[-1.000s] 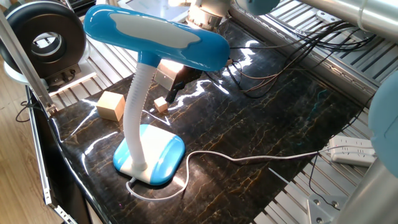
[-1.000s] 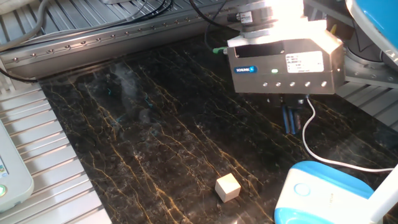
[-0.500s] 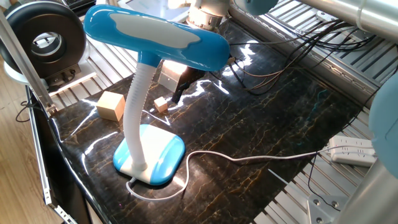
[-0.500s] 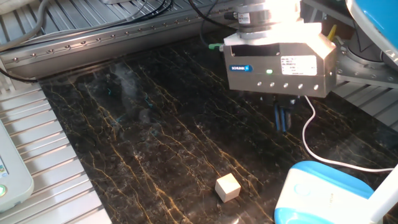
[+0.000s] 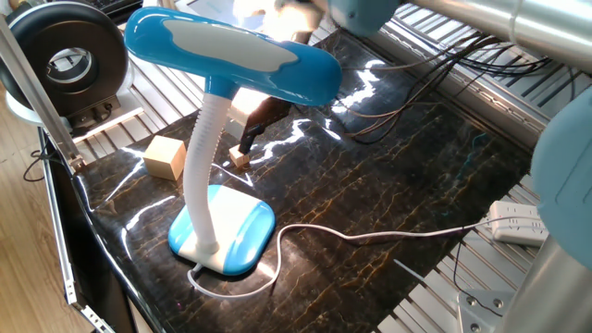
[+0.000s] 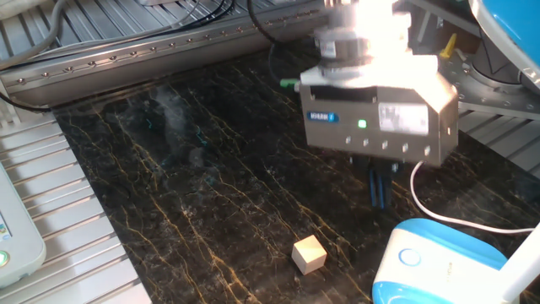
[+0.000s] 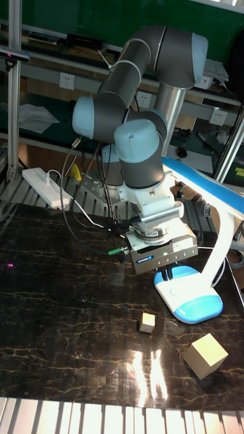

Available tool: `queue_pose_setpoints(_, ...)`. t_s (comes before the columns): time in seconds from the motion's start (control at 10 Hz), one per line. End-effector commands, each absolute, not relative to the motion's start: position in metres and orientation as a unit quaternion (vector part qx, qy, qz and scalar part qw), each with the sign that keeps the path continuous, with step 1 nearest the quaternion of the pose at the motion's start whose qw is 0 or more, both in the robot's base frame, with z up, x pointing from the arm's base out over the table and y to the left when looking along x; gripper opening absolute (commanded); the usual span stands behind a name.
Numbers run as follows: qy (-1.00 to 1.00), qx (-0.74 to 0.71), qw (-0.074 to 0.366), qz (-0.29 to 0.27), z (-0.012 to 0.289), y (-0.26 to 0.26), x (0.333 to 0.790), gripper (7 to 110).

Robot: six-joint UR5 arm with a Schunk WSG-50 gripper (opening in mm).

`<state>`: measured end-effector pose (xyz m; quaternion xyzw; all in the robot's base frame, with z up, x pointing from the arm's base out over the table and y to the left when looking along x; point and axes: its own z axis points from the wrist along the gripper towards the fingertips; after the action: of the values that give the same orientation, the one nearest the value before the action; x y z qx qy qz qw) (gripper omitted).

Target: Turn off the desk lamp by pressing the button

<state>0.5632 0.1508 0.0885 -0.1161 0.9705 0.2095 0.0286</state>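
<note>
The desk lamp (image 6: 430, 266) is cut off (its head (image 6: 506, 34) too) by the frame edge.

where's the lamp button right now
In the other fixed view the button sits on the lamp's blue base at the lower right, right of the small wooden cube, with the hand hovering above-left.

Dark marble-patterned tabletop (image 5: 407, 185) with gold veins, glossy, catching bright glare. Ribbed metal panels (image 6: 76, 245) along its edges. Wooden floor (image 5: 18, 231) beside the table. White power strip (image 7: 42, 187) and tangled dark cables (image 5: 435, 83) at the back. Green wall (image 7: 102, 17) behind, wall sockets (image 7: 66, 82) on a pale rail.
</note>
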Motion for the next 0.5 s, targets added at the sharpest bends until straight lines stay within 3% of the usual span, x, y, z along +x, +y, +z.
queue_pose_setpoints(0.0,0.968,-0.119,0.027,0.219,0.083,0.164,0.562,7)
queue_pose_setpoints(0.4,0.965,-0.131,0.028,0.224,0.072,0.159,0.55,7)
